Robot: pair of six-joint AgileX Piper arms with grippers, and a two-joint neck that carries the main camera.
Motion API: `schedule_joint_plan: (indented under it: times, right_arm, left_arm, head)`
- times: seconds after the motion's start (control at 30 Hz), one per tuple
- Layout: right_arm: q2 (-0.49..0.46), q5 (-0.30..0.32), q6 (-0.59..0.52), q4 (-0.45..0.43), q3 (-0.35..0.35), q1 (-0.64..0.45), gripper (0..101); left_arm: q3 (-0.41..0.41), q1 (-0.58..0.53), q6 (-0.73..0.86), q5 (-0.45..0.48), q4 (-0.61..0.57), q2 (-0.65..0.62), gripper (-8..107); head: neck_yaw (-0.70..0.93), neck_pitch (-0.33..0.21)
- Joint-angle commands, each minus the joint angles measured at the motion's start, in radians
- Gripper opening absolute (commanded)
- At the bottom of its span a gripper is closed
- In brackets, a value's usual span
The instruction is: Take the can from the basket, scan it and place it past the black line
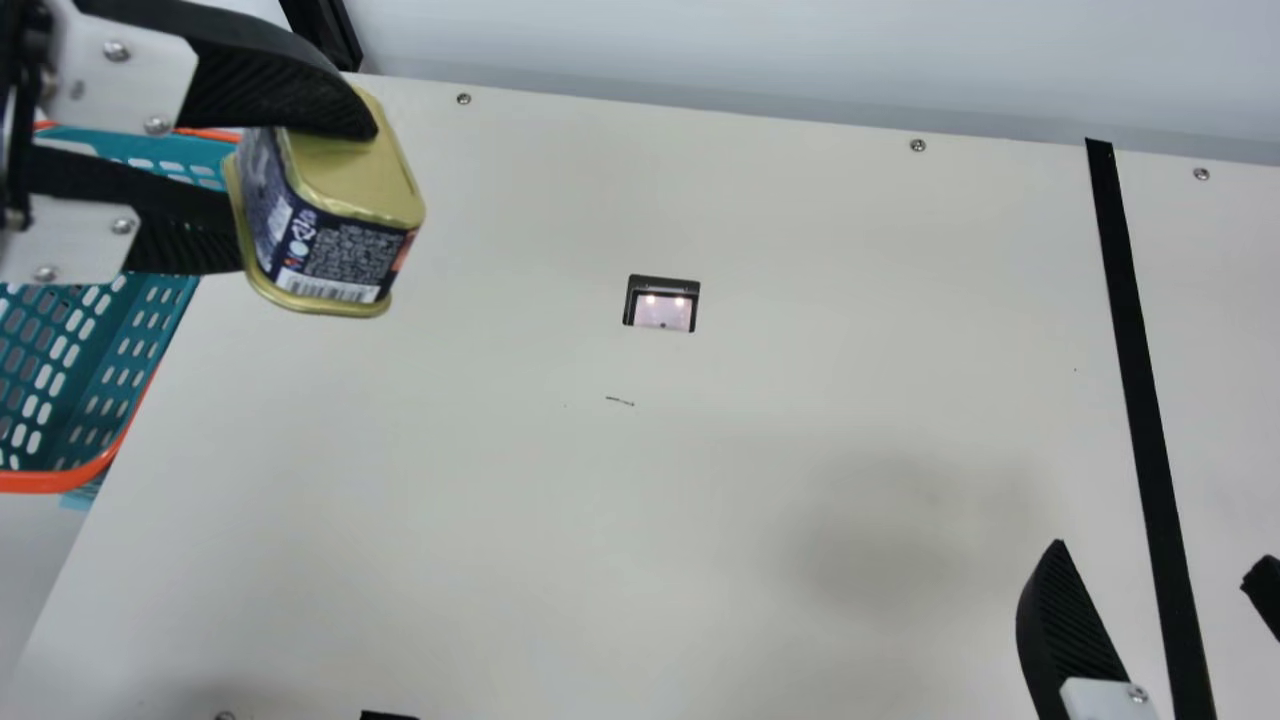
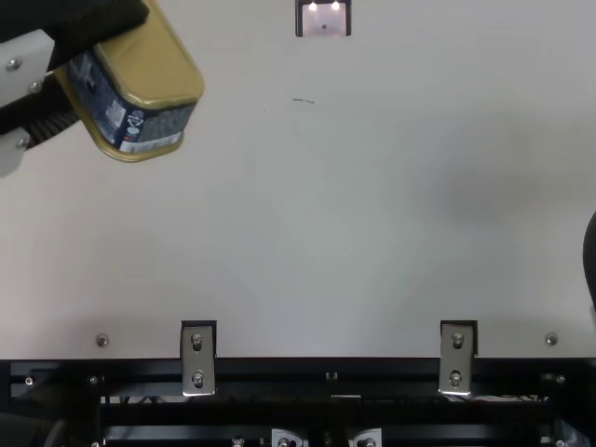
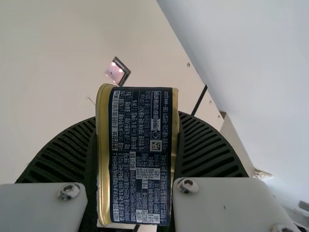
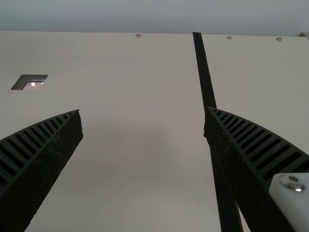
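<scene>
Lab, mock checkout table [image 1: 500,520], inset scanner [image 1: 662,310], basket [image 1: 45,482]

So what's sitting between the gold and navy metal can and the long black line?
The small black-framed scanner window, lit pinkish, set in the cream tabletop. The main view shows it between the can and the line.

The can [image 1: 400,180] bears a dark label [image 1: 360,245] with some larger white lettering, a block of fine print and a striped barcode [image 1: 325,287]. In the left wrist view, tiny characters run in dense rows (a small square code [image 3: 155,145] sits among them).
</scene>
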Motion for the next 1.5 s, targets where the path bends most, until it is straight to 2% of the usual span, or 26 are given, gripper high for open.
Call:
schedule_joint_plan:
  times: [0.0,0.57,0.77,0.93,1.13,1.37,1.47]
  right_arm:
    - [0.000,0.000,0.000,0.000,0.000,0.000,101]
    - [0.000,0.000,0.000,-0.001,0.000,0.000,101]
    - [0.000,0.000,0.000,-0.001,0.000,0.000,101]
    - [0.000,0.000,0.000,0.000,0.000,0.000,101]
    - [0.000,0.000,0.000,0.000,0.000,0.000,101]
    - [0.000,0.000,0.000,0.000,0.000,0.000,101]
    - [0.000,0.000,0.000,-0.001,0.000,0.000,101]
  left_arm:
    - [-0.003,0.000,-0.008,0.007,-0.029,0.004,10]
    - [-0.023,-0.012,-0.075,0.007,-0.213,0.033,10]
    - [-0.025,-0.009,-0.088,0.007,-0.245,0.038,10]
    - [-0.027,-0.008,-0.094,0.007,-0.231,0.036,10]
    - [-0.035,-0.004,-0.073,0.007,-0.161,0.026,10]
    - [-0.040,-0.003,0.002,0.007,-0.114,0.007,10]
    - [-0.018,-0.027,0.037,-0.023,-0.090,-0.004,10]
  head:
    - [-0.021,-0.027]
    - [-0.021,-0.027]
    - [-0.021,-0.027]
    - [-0.021,-0.027]
    - [-0.021,-0.027]
    - [-0.021,-0.027]
    - [-0.021,-0.027]
